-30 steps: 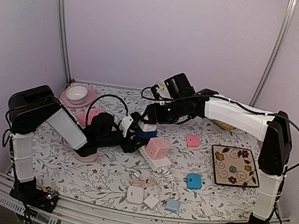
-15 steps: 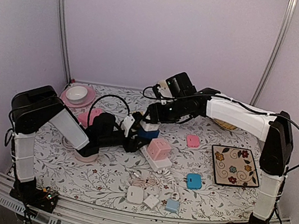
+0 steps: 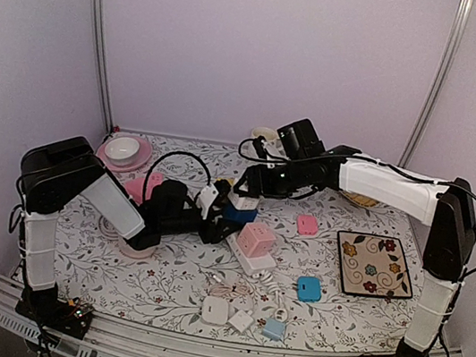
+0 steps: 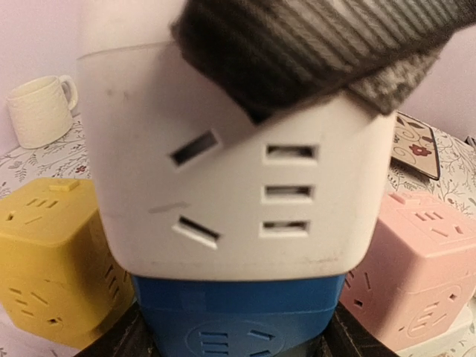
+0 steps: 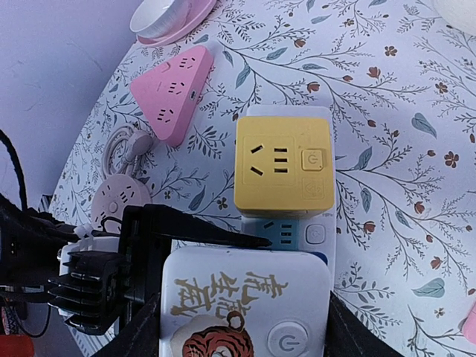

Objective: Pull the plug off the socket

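Observation:
A white cube plug [image 3: 240,202] with a tiger print [image 5: 245,305] sits on top of a blue cube socket [image 3: 235,215]; in the left wrist view the white cube [image 4: 238,186] rests right on the blue one [image 4: 234,312] with no gap showing. My right gripper [image 3: 246,196] is shut on the white cube, which fills the space between its fingers [image 5: 245,335]. My left gripper [image 3: 218,221] is shut on the blue cube from the left, and a dark finger [image 5: 193,230] lies alongside it. A yellow cube [image 5: 282,160] and a pink cube [image 3: 257,239] flank them on a white strip [image 3: 257,261].
A pink triangular socket [image 5: 175,97] and a round socket [image 5: 119,201] lie to the left. A pink saucer with a bowl [image 3: 124,153] stands at back left and a mug [image 4: 41,111] behind. A floral tile [image 3: 374,265] is at right. Small chargers [image 3: 308,288] lie in front.
The right arm has shifted to the right and the left gripper has followed. The stacked white and blue cubes have moved slightly right with them.

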